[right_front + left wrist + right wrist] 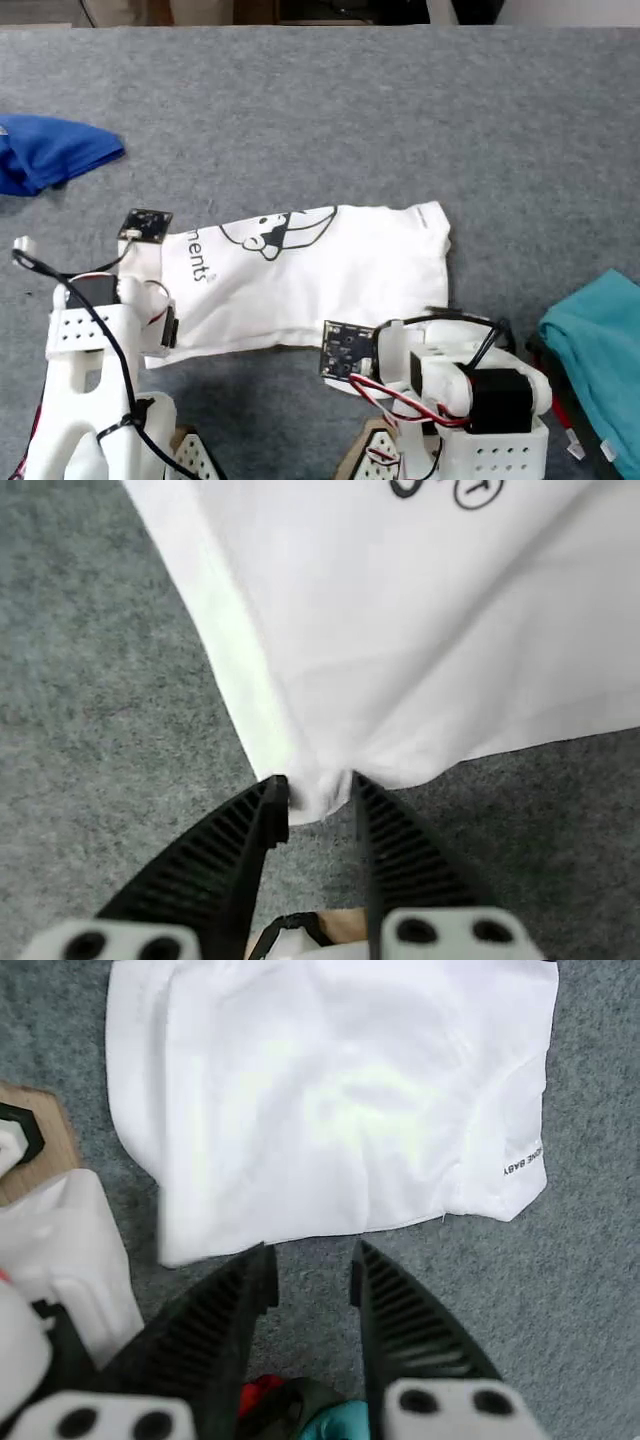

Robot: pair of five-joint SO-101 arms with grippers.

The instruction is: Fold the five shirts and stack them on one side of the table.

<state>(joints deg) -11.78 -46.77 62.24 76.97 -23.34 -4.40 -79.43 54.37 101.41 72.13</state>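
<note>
White shirt [300, 275] lies folded flat in the middle of the grey tabletop [400, 120]. Your left fingers [240, 850] are parted around its bunched edge. Your right fingers [400, 1320] stand parted and empty, just short of its hem. Blue shirt [50, 155] and teal shirt [600, 350] lie at opposite edges.

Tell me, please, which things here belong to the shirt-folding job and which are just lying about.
Job: white shirt, mid-table; blue shirt, crumpled at one edge; teal shirt, at the opposite edge; left hand at the white shirt's corner.
Lying about: grey table cover; wooden board by an arm's base.
</note>
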